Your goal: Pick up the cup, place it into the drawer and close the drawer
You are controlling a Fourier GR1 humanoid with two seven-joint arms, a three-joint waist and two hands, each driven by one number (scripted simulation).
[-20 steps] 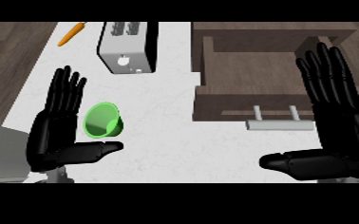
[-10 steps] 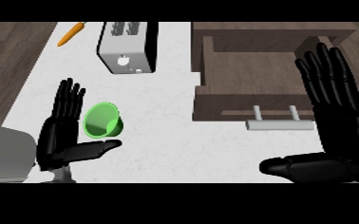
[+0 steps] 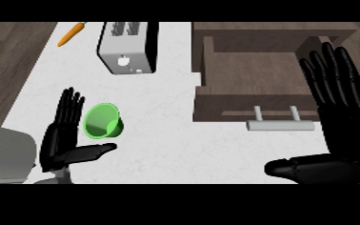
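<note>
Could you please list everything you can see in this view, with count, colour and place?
cup: one, green, lying on its side, left on the counter
toaster: one, silver, far left-centre
carrot: one, orange, far left
drawer: one, brown wood, open, right, pale handle in front
counter: one, white speckled
left hand: one, black, open, just left of the cup
right hand: one, black, open, at the right edge over the drawer

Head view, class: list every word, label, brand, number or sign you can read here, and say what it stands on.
None can be read.
The toaster has a small pale mark on its front, too blurred to tell whether it is a sign or a knob.
The green cup, the carrot and the open drawer bear no writing.
</note>
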